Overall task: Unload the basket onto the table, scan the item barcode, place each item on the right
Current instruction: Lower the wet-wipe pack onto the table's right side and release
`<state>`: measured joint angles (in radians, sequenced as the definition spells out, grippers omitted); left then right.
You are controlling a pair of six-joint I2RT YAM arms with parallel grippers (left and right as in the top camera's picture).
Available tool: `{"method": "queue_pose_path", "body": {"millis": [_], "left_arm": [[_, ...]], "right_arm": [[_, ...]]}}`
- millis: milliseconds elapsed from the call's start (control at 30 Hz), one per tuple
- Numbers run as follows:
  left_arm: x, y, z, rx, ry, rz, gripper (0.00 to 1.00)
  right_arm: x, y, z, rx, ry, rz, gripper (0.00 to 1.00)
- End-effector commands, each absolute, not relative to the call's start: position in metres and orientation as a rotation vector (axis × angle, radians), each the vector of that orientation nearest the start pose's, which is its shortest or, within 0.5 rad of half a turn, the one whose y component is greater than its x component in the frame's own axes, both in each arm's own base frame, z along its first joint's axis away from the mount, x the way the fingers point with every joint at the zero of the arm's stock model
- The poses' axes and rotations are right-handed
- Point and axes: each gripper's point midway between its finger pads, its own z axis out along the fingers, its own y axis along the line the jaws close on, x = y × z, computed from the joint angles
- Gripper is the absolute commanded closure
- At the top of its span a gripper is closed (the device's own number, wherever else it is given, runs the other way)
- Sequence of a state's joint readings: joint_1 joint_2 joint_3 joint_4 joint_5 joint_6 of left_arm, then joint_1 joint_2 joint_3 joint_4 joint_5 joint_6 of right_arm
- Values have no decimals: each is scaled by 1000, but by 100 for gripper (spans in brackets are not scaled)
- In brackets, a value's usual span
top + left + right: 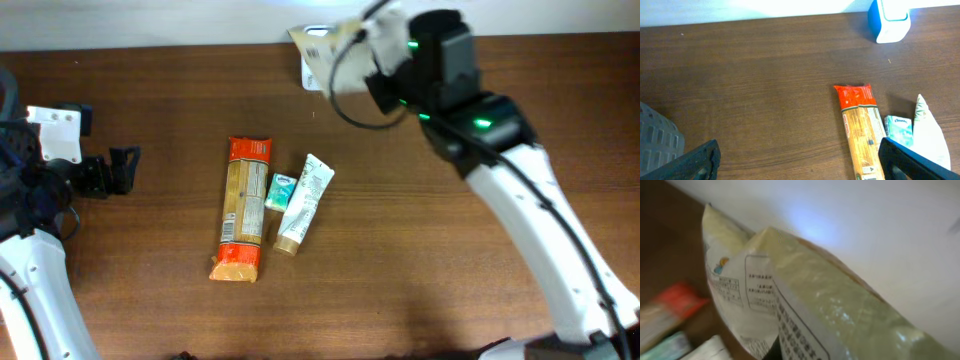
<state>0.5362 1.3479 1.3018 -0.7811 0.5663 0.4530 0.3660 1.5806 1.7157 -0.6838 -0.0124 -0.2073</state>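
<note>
Where the brown worktop meets the pale wall at its far edge, the right arm stretches across from the near right corner. The left arm rests at the left edge, well apart from the action.

A long pasta pack with orange ends lies at the middle, its long axis running near to far. A white tube lies just beside it on the right.

The task's thing, a pale printed packet, is in the air at the far edge. The right gripper is closed tight on one end of it. The packet's long axis runs along the wall and sticks out toward the left. Its free end hangs directly over a small blue-and-white scanner box, but the coming move probably carries the packet away to the right and lays it on the table.

A small teal sachet sits between the pasta pack and the tube.

The left gripper is spread to its widest and holds nothing.

Only the left wrist view shows the scanner box clearly, including its blue body. Only the right wrist view shows the packet's panels of fine print. Whether a barcode is among them cannot be told.
</note>
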Motion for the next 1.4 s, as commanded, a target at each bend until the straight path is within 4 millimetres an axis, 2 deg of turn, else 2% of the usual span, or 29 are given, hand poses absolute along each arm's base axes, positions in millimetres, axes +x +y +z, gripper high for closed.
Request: {"method": "queue_pose_path", "body": {"millis": [0, 67, 100, 167, 200, 267, 333, 400, 500, 533, 567, 600, 667, 733, 800, 833, 900, 967, 1000, 1067, 1100, 1200, 1233, 1300, 1333, 1367], "left_arm": [[355, 103, 263, 184, 2223, -154, 1], [355, 103, 263, 184, 2223, -154, 1], [355, 103, 263, 184, 2223, -154, 1], [355, 103, 263, 184, 2223, -154, 1], [355, 103, 263, 184, 2223, -155, 1], [355, 103, 263, 184, 2223, -155, 1], [355, 103, 263, 184, 2223, -154, 1], [355, 103, 263, 184, 2223, -154, 1], [355, 103, 263, 184, 2223, -154, 1], [355, 103, 263, 184, 2223, -154, 1], [355, 103, 263, 184, 2223, -155, 1], [355, 103, 263, 184, 2223, -154, 1], [355, 103, 263, 184, 2223, -154, 1], [355, 103, 263, 184, 2223, -154, 1], [355, 103, 263, 184, 2223, -154, 1], [355, 103, 263, 184, 2223, -155, 1], [355, 103, 263, 184, 2223, -154, 1], [355, 103, 263, 184, 2223, -154, 1], [355, 103, 263, 184, 2223, -154, 1], [355, 103, 263, 184, 2223, -154, 1], [355, 103, 263, 184, 2223, -154, 1], [355, 103, 263, 184, 2223, -154, 1], [355, 103, 263, 184, 2223, -154, 1], [355, 103, 263, 184, 2223, -154, 1], [355, 103, 263, 184, 2223, -154, 1], [355, 103, 263, 184, 2223, -154, 1]], "right_arm": [[404, 148, 338, -375, 2201, 472, 96], [396, 116, 312, -287, 2335, 522, 96], [393, 93, 294, -208, 2412, 544, 96], [389, 50, 258, -46, 2540, 528, 96], [387, 20, 231, 70, 2603, 507, 96], [382, -13, 193, 182, 2670, 493, 96], [379, -34, 163, 279, 2716, 496, 96], [372, -54, 121, 396, 2779, 521, 96], [367, -65, 84, 460, 2858, 544, 96], [362, -76, 72, 490, 2899, 466, 95], [359, -84, 67, 503, 2921, 407, 75], [358, -87, 66, 509, 2928, 387, 54], [358, -86, 72, 510, 2930, 395, 51], [360, -74, 89, 508, 2919, 506, 50], [371, -51, 121, 482, 2842, 734, 50], [381, -34, 147, 443, 2756, 904, 50], [390, -14, 176, 312, 2631, 1093, 50], [394, -14, 176, 316, 2622, 1080, 64], [391, -25, 167, 373, 2676, 988, 65], [386, -36, 156, 430, 2740, 877, 65], [383, -39, 154, 439, 2760, 844, 61], [377, -47, 159, 451, 2814, 742, 57], [378, -41, 166, 429, 2817, 745, 57], [380, -15, 170, 334, 2844, 759, 55], [380, 0, 169, 280, 2859, 769, 49], [381, 24, 169, 192, 2873, 791, 40]]}}
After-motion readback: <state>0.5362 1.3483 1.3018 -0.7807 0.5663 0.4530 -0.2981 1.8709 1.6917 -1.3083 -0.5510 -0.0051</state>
